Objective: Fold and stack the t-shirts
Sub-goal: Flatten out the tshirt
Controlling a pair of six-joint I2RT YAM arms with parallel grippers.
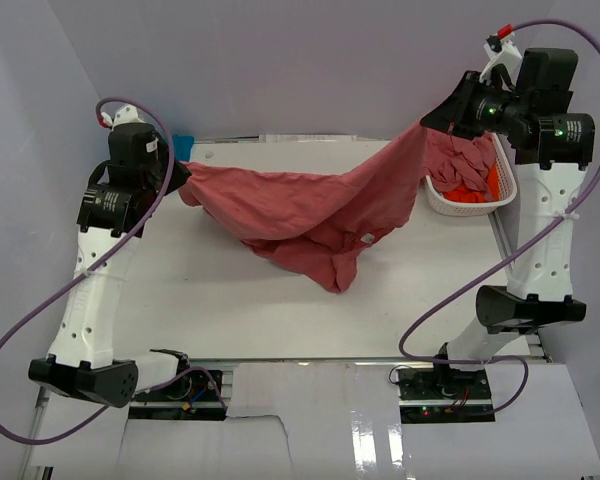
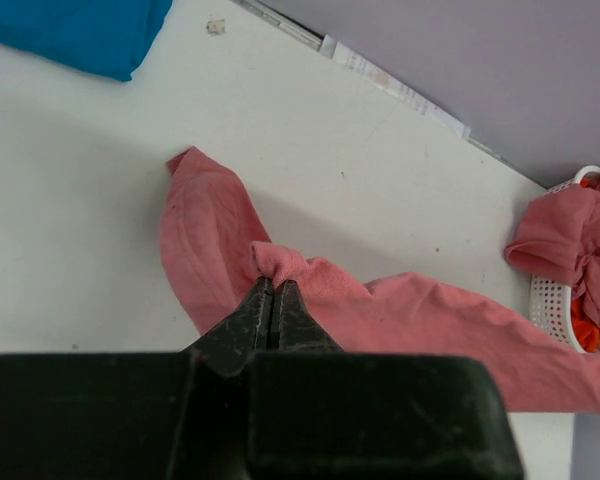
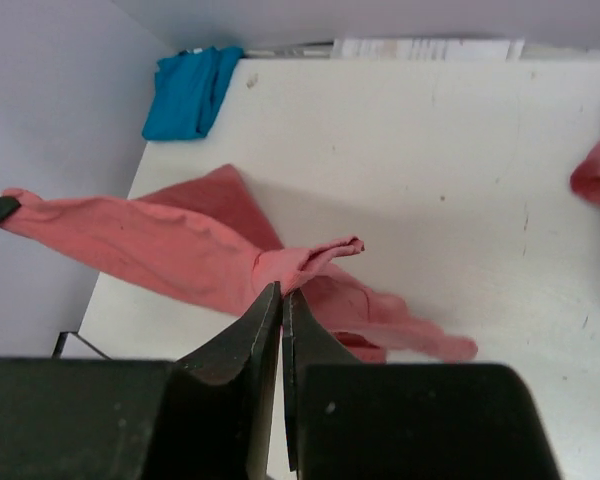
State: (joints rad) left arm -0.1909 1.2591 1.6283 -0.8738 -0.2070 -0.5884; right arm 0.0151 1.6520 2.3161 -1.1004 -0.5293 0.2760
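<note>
We find one rose-red t-shirt point(image 1: 310, 205) strung in the air between the two arms, above the desk point(image 1: 230, 300). The left claw point(image 2: 272, 285) is closed tight on a bunch of fabric at one end. The right claw point(image 3: 280, 290) is likewise closed on a pinch of the same shirt at the other end, held higher and close to the white basket point(image 1: 450, 205). The cloth sags between them, and its lowest folds hang down over the middle of the desk; we cannot tell whether they touch it. The shirt is crumpled and twisted, not spread flat, and no fold is made in it.

A turquoise t-shirt point(image 3: 190, 90) lies at the far left corner of the desk, behind the left arm. It looks compact, perhaps folded, but we cannot confirm this from these views. The white basket, at the far right, holds more rose-red shirts point(image 1: 460, 160) heaped over its rim, with an orange t-shirt point(image 1: 485, 190) beneath them.

Assessment: the task is at an early stage. At most one shirt is dealt with, one is in hand and unfolded, and the basket load waits. Left to do, in our judgement: lay the held shirt flat, fold it, set it on the stack, then repeat for each shirt in the basket
</note>
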